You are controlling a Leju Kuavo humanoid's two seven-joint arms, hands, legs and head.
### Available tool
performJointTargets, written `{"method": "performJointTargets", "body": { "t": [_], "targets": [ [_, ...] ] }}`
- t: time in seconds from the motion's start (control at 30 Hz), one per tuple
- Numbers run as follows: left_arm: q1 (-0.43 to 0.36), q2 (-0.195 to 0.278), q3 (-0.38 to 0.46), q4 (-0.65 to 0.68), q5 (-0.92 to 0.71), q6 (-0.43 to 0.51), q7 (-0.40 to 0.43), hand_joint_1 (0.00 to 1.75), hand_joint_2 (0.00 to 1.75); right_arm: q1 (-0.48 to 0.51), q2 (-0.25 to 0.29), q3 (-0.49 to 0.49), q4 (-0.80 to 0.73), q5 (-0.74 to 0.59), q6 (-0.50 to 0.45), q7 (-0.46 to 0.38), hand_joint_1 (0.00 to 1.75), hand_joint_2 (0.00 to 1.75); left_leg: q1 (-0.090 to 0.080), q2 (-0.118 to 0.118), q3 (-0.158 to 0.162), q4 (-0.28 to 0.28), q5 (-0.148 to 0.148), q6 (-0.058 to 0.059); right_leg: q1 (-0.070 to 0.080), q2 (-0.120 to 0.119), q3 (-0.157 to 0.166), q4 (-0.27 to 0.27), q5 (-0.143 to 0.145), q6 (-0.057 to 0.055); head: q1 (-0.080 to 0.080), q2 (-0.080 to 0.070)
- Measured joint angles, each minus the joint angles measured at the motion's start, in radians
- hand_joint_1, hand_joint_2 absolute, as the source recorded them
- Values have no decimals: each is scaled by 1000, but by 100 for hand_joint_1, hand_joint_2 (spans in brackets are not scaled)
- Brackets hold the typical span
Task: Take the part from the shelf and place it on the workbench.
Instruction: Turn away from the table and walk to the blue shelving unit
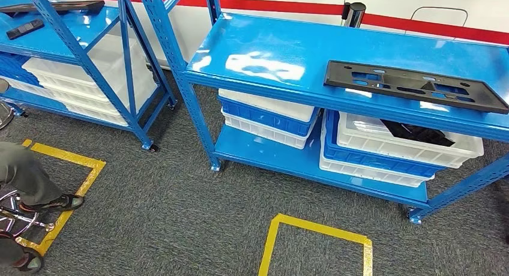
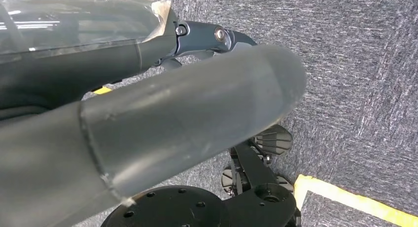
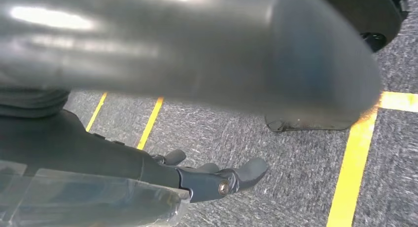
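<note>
Black flat part [image 1: 416, 86] — slotted, long

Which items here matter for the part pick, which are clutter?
Job:
black part lying flat on the blue shelf
left hand, right hand, both empty over carpet

Clutter:
white bins
yellow floor tape
second rack

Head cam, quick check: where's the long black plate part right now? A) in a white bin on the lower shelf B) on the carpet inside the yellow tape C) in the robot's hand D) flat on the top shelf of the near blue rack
D: the long black plate part lies flat on the top shelf of the near blue rack, above the white bins, with no hand touching it.
</note>
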Motion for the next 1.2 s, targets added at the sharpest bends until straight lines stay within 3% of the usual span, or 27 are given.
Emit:
{"method": "performJointTargets", "body": {
  "t": [0.2,0.33,0.4,0.47,0.53,0.87,1.2],
  "targets": [
    [0,4,-8,-3,0,0,2,0,0,3,2,1,-2,-1,0,-1,0,175,2,0,1,0,5,9,1,4,0,0,-1,-2,0,0],
    [0,4,-12,-4,0,0,2,0,0,4,3,1,-3,-1,0,-1,0,0,3,0,5,-1,4,15,5,4,5,-1,-5,-8,0,0],
    [0,4,-14,-4,0,-1,2,0,0,4,3,1,-3,-1,0,-1,0,87,4,0,9,-3,0,24,8,4,7,-1,-5,-9,0,0],
    [0,4,-17,-4,0,-1,2,0,87,4,3,1,-5,-1,0,-1,0,175,7,0,12,-5,-4,34,12,3,9,-1,-5,-10,0,0],
    [0,3,-20,-4,0,-1,2,0,175,4,2,1,-6,-1,0,-1,0,175,9,1,14,-6,-6,37,15,3,11,-1,-6,-10,0,0],
    [0,2,-23,-5,0,-1,3,0,175,4,1,1,-10,-1,0,-1,0,175,9,2,18,-6,-8,31,16,2,17,-1,-6,-10,0,0],
    [0,2,-23,-5,0,-1,3,0,175,4,1,1,-10,-1,0,-1,0,175,9,5,19,-6,-11,-2,16,2,18,0,-6,-10,0,0]
  ]
}}
